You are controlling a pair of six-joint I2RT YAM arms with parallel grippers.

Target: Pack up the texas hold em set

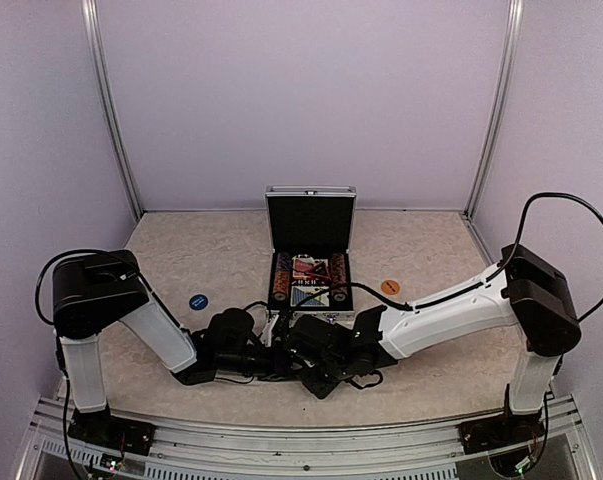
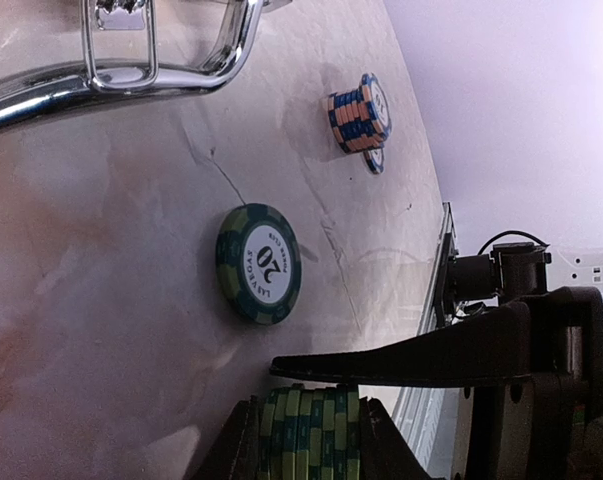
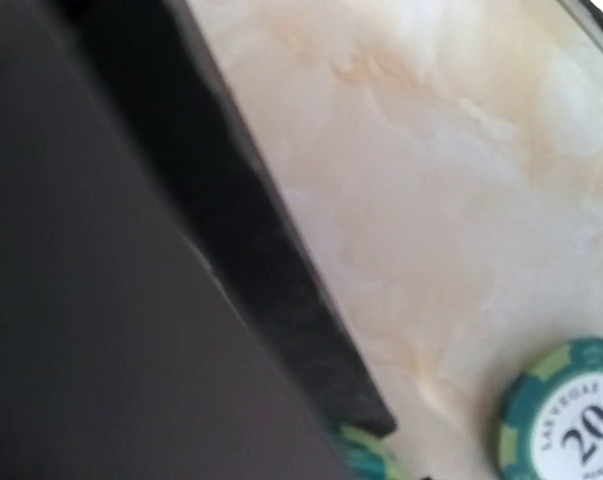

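The left gripper [image 2: 311,448] is clenched on a short stack of green chips [image 2: 311,425], a finger pressing on each end face. The stack's long axis therefore runs 9-to-3 across the left wrist view. From that stack the case [image 1: 281,222] lies at 12 o'clock. It stands open with its lid upright, and its handle [image 2: 41,98] is just beyond the loose chip [image 2: 259,263]. In the top view the chip rows in the case run 12-to-6, so the stack probably has to turn before it drops into a row. The left arm is the nearer one, since it already holds the load. The right gripper [image 1: 293,338] sits just beside it at 3 o'clock, and whether it is released or clenched cannot be told. The left wrist view alone shows the grasp, plus a blue stack [image 2: 359,112] on the table at 1 o'clock. The right wrist view shows only a dark finger [image 3: 131,260], an edge of the held stack and the loose chip at 4 o'clock. The top view alone shows the case's filled rows, with a blue disc [image 1: 198,300] and an orange disc [image 1: 389,287] on either side of it.
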